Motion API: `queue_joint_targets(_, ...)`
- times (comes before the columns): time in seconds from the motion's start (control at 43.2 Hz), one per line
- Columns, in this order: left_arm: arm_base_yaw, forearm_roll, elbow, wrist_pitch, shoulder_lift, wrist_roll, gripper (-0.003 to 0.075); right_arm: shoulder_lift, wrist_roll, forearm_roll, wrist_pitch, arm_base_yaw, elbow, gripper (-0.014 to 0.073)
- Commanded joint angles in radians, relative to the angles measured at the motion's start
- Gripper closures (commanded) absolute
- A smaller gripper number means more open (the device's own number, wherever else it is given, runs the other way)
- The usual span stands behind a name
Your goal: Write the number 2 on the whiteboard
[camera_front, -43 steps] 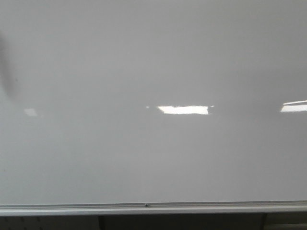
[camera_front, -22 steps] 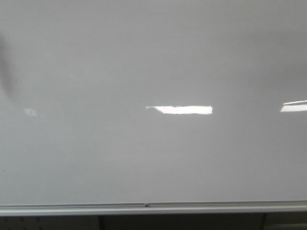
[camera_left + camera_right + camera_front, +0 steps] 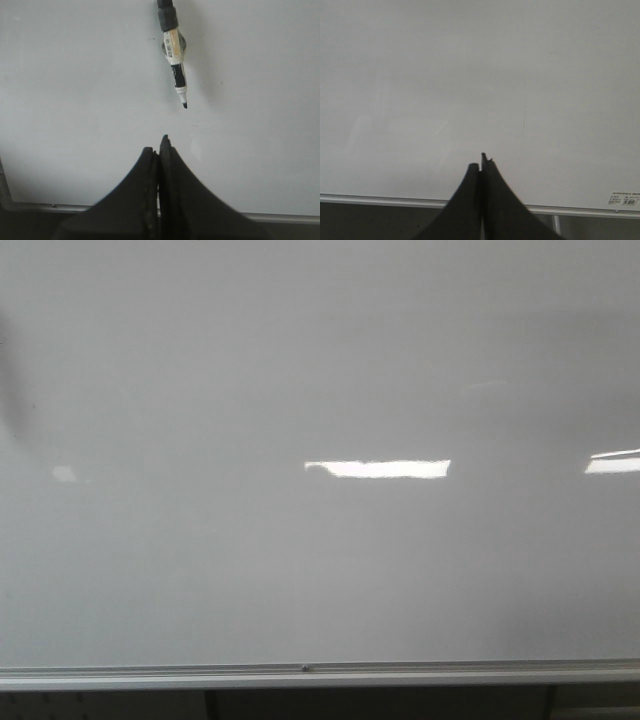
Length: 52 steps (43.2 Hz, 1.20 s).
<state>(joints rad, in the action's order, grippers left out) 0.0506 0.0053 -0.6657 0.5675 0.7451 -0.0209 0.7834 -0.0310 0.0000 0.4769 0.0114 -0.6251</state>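
The left gripper point(image 3: 160, 145), two black tapering fingers with finely ribbed inner edges, is clenched with its tips pressed together and nothing between them. It hangs in front of the large glossy white-grey whiteboard point(image 3: 75, 90) without visibly touching it. Ahead of its tips, a slim marker point(image 3: 174, 55) with a black cap end, a cream label band and a small dark chisel tip stands against the board, tip pointing toward the gripper but apart from it.

The right gripper point(image 3: 481, 167), of the same black wedge shape, is likewise clenched and grasps nothing, facing a bare stretch of board.

In the front view the whiteboard point(image 3: 320, 360) fills nearly everything, smooth and shiny, with bright rectangular light reflections point(image 3: 378, 469) and a silver metal frame strip point(image 3: 320, 676) along its lower edge. No drawn digit 2 shows in any view.
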Motion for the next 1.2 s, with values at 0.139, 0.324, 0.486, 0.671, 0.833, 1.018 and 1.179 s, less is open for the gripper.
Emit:
queue_joint_targets(0.139,0.000,-0.005,-0.033,-0.072,0.054,0.007,0.0594,0.015,-0.015,0.000,-0.080,-0.002,-0.036,0.0308)
queue_joint_targets(0.324,0.000,-0.005,-0.033,-0.093,0.068,0.007,0.0182,0.015,-0.018,0.000,-0.077,-0.002,-0.036,0.0060)
queue_joint_targets(0.486,-0.030,-0.005,-0.035,-0.135,0.089,0.007,0.0119,0.015,-0.018,0.000,-0.077,-0.002,-0.036,0.0063)
queue_joint_targets(0.671,-0.054,-0.011,-0.050,-0.151,0.173,0.007,0.0121,0.015,-0.018,0.000,-0.077,-0.002,-0.036,0.0063)
queue_joint_targets(0.833,-0.050,-0.052,-0.119,-0.149,0.272,0.007,0.0121,0.015,-0.018,0.000,-0.077,-0.002,-0.036,0.0063)
queue_joint_targets(1.018,-0.050,-0.086,-0.213,-0.151,0.400,0.005,0.0121,0.015,-0.018,0.000,-0.077,-0.002,-0.036,0.0063)
queue_joint_targets(1.179,-0.043,-0.087,-0.287,-0.155,0.512,0.003,0.0121,0.015,-0.018,0.000,-0.077,-0.002,-0.036,0.0063)
